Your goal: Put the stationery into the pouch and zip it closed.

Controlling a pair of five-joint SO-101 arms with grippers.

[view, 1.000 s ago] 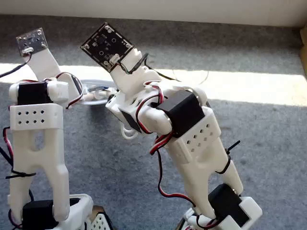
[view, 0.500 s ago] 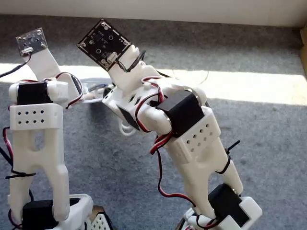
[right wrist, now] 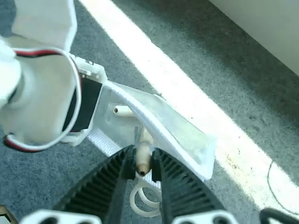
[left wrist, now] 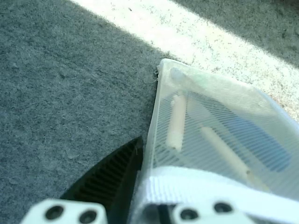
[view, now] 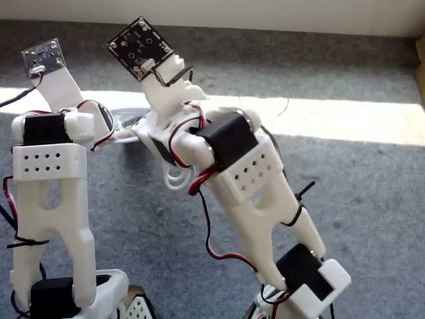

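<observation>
A translucent mesh pouch (left wrist: 210, 135) lies on the grey carpet. Inside it are a white pen (left wrist: 176, 122), a second pale stick (left wrist: 224, 151) and a blue item (left wrist: 264, 142). My left gripper (left wrist: 145, 156) is shut on one end of the pouch, its black finger (left wrist: 112, 179) against the mesh. My right gripper (right wrist: 142, 163) is shut on a pale stick at the pouch's open mouth (right wrist: 163, 126), with white rings (right wrist: 145, 198) hanging under it. In the high view a sliver of the pouch (view: 129, 123) shows between the left arm (view: 50, 166) and right arm (view: 226, 153).
Grey carpet covers the floor, crossed by a sunlit strip (view: 345, 119). A pale wall (view: 265, 13) runs along the back. A thin wire (view: 285, 105) lies on the carpet beyond the right arm. The left arm's wrist (right wrist: 42, 88) sits close beside my right gripper.
The right arm has swung left toward the left arm, its wrist camera board rising and shifting left, carrying the pale stick into the pouch. The left arm has not moved.
</observation>
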